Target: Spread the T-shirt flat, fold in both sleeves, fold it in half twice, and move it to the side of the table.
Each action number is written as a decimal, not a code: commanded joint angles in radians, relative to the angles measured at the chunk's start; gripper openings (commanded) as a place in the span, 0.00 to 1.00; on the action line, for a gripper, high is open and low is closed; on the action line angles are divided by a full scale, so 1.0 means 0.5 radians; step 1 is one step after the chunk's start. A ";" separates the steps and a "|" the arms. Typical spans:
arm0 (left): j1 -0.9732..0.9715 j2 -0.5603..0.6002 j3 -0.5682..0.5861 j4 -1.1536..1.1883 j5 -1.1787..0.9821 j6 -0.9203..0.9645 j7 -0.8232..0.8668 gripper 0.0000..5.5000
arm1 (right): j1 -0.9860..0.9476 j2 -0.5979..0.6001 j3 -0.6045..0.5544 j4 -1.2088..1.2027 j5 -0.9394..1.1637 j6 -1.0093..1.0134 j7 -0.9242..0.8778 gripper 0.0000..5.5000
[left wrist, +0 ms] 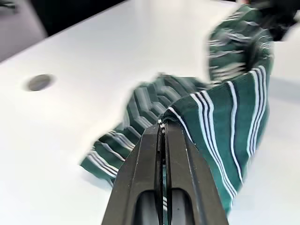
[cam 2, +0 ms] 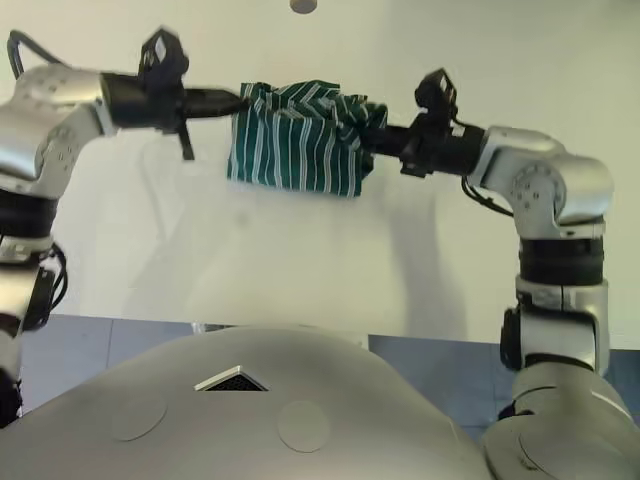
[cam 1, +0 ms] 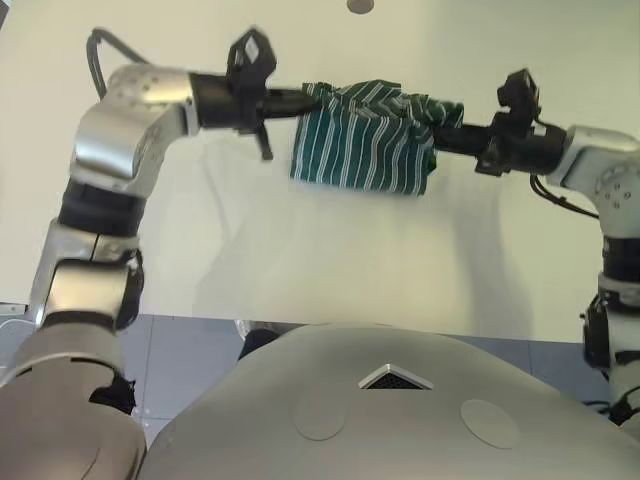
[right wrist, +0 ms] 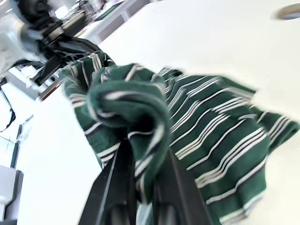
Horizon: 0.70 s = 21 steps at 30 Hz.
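Observation:
A dark green T-shirt (cam 1: pixel 365 140) with thin white stripes hangs bunched between my two grippers, above the far middle of the white table (cam 1: pixel 330 260). My left gripper (cam 1: pixel 308 97) is shut on the shirt's left edge; the left wrist view has its fingertips (left wrist: pixel 162 125) pinching the cloth (left wrist: pixel 225 126). My right gripper (cam 1: pixel 440 130) is shut on the shirt's right side, where fabric (right wrist: pixel 136 108) wraps over its fingers (right wrist: pixel 119 173). The shirt's lower hem sags toward the table; whether it touches, I cannot tell.
A small round grey disc (cam 1: pixel 360 6) is set in the table top at the far edge, also seen as the disc (left wrist: pixel 39 82) beside the shirt. Bare white table surface lies between the shirt and the near edge (cam 1: pixel 350 322).

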 commanded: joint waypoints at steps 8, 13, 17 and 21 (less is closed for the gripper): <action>-0.287 -0.334 0.155 0.950 0.507 -0.321 0.435 0.15 | -0.253 0.272 -0.203 0.494 -0.279 -0.039 -0.467 0.24; 0.034 -0.188 0.604 0.404 0.349 -0.256 0.632 0.15 | -0.120 0.275 -0.390 0.075 -0.150 -0.076 -0.428 0.21; 0.161 -0.232 0.811 0.097 0.235 -0.108 0.774 0.07 | -0.128 0.570 0.098 0.048 -0.376 -0.244 -0.428 0.04; 0.215 -0.309 0.821 -0.062 0.224 -0.051 0.852 0.01 | -0.221 0.867 0.257 0.564 -0.650 -0.384 -0.702 0.00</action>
